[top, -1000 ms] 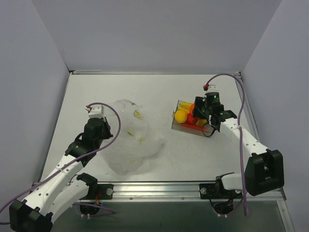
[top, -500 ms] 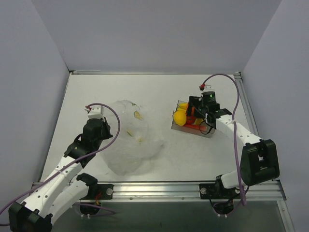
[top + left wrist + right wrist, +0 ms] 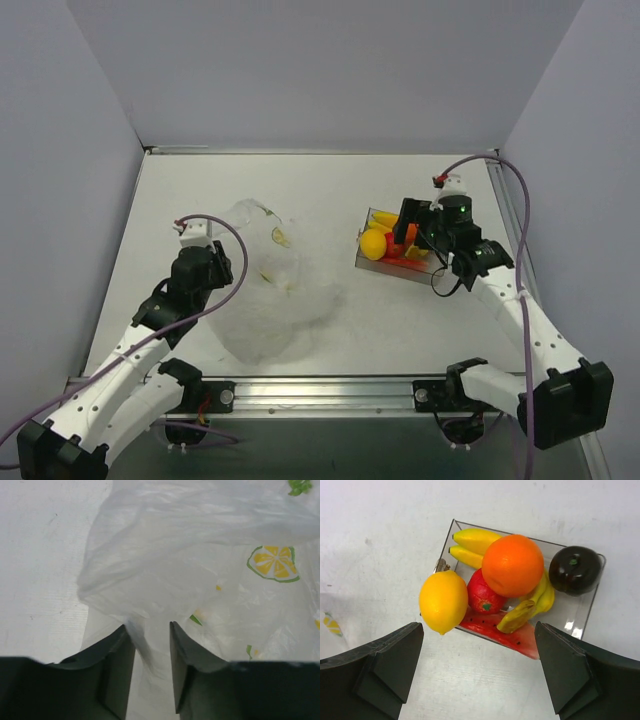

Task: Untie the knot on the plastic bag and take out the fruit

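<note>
Fruit heaped in a clear box on the right half of the table, well apart from the bag. Counts as out of the bag already, by the look of it: lemon hanging over the box's left wall, orange on top of the pile, bananas behind, dark ball alone in the right corner, red slice along the front wall.

Right gripper straight above that pile, jaws spread as wide as they go, both over the box, nothing held. Nearer arm for anything to do with the box, by far.

Bag flat and crumpled on the left half of the table, long axis running from the near edge away toward the back wall. No fruit visible through the film, only printed citrus slices. Knot not to be made out in any view; cannot tell whether undone or merely hidden in the folds.

Left gripper at the bag's left edge, pointing into it, jaws partly apart with a loose fold of film running down between them. Looks too slack for a real pinch; probably no firm hold.

Key relation for the coming move: bag directly ahead of the left gripper and touching it, box directly beneath the right one. Likely little left beyond drawing both arms clear, left one straight back from the film so that no fold drags along.
</note>
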Available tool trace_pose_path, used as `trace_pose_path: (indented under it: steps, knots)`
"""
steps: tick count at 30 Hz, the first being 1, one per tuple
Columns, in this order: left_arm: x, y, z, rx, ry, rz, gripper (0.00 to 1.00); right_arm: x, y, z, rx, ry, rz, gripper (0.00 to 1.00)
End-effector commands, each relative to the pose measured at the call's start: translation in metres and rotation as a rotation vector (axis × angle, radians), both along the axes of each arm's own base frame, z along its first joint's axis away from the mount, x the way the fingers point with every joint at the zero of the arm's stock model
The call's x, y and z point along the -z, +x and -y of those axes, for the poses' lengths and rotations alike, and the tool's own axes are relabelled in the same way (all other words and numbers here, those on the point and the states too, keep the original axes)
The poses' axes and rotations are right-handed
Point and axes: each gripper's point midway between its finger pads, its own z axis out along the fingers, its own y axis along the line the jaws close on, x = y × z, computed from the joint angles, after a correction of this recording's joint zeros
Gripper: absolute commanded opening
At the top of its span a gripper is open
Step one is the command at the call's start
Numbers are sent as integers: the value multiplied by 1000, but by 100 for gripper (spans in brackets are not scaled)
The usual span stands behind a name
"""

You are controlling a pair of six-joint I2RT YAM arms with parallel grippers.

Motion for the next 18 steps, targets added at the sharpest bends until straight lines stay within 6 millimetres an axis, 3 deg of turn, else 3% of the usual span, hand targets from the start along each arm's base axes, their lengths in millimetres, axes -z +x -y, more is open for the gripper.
trace_pose_path:
  steps: [1,4,6,9,11,12,14,15,18]
  knots:
    - [-15,7,-3,-27,-19,62,48,-49,-16,19,76,-19,83,100]
    - [-17,6,-6,-32,-14,72,69,-76,-38,34,110,-27,137,100]
    - [-29,5,-7,-36,-19,91,85,-99,-56,42,125,-19,193,100]
    - [-59,-2,-11,-37,-32,121,97,-125,-81,55,153,-13,261,100]
    - [-74,-10,-17,-44,-26,123,97,-134,-95,64,174,-19,293,100]
    - [-97,-14,-19,-49,-46,167,97,-143,-105,70,186,-10,333,100]
    - [-105,-26,-28,-68,-34,148,97,-148,-118,76,202,-7,358,100]
    - [-127,-33,-34,-84,-51,189,97,-156,-129,83,223,1,398,100]
    - [-140,-56,-51,-115,-46,196,97,-162,-151,98,268,0,454,100]
